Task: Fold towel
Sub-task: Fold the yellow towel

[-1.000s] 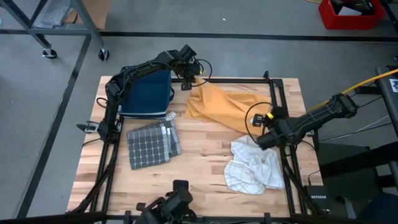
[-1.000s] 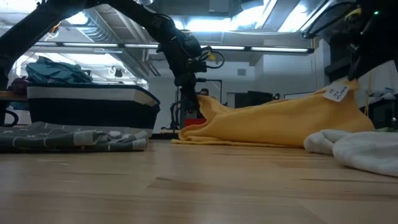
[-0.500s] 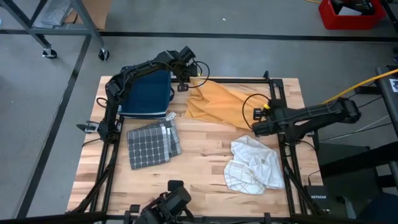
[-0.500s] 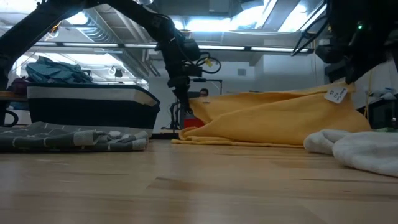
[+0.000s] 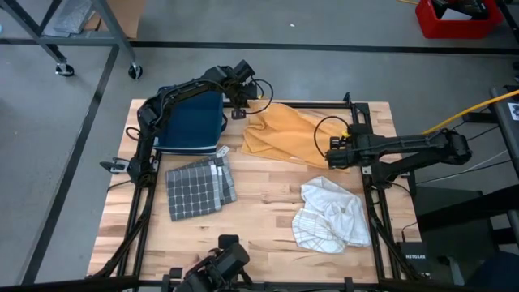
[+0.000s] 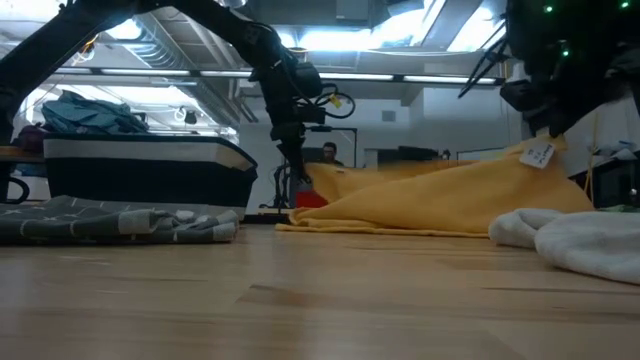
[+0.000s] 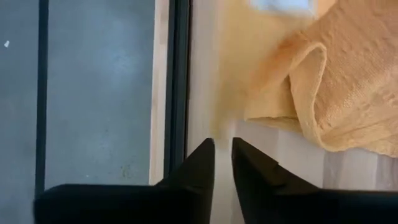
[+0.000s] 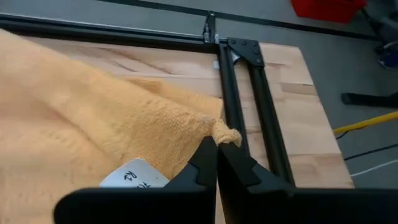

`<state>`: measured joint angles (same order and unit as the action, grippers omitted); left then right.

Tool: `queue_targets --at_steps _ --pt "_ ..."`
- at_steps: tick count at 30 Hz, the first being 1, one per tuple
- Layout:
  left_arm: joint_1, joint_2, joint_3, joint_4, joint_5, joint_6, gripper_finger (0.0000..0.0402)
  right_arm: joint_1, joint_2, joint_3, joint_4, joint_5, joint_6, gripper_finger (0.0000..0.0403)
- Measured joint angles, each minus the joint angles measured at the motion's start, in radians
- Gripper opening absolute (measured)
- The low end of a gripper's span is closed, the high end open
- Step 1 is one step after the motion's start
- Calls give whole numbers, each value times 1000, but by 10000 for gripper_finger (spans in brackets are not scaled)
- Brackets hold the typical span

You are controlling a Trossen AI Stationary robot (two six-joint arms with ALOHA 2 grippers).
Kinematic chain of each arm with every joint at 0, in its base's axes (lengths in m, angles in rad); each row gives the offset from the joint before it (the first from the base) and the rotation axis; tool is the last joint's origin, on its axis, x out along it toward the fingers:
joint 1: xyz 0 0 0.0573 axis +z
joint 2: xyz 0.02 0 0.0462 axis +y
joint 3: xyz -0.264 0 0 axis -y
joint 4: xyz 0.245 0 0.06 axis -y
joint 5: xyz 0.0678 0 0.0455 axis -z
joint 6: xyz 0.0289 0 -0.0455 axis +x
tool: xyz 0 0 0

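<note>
The yellow towel [image 5: 280,134] lies crumpled on the table's far middle. Its right corner is raised and carries a white label [image 6: 537,152]. My right gripper [image 5: 332,154] is shut on that corner. My left gripper [image 5: 237,112] hangs over the table's far edge beside the towel's left end [image 7: 323,87]. It points down, its fingers [image 7: 222,148] a little open with nothing between them. The towel's left corner is still falling toward the wood. My right gripper pinches the yellow towel's corner [image 8: 226,133] between its two fingers, right beside the white label [image 8: 134,174]. The fingers slant downward at it. The corner is lifted, and the cloth slopes slack from it down to the table [image 6: 400,215].
A dark blue bin [image 5: 193,122] stands at the far left. A folded grey checked towel [image 5: 195,188] lies before it, and a crumpled white towel [image 5: 332,215] at the near right. Black frame rails [image 5: 363,122] run along the table's sides and far edge.
My left gripper has opened and let go of the towel's left corner, which is still falling to the table. My right gripper has swung toward the far edge with the towel's right corner still lifted.
</note>
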<state>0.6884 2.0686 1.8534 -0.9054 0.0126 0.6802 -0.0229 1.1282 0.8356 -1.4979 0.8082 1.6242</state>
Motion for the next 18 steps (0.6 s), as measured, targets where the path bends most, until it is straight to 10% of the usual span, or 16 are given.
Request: queue_targets --at_steps 10,18 --pt "1 0 0 6 -127 -22 145 0 0 0 80 -15 -95 104" --pt "1 0 0 -234 -8 -193 156 1 0 0 87 -24 -83 204"
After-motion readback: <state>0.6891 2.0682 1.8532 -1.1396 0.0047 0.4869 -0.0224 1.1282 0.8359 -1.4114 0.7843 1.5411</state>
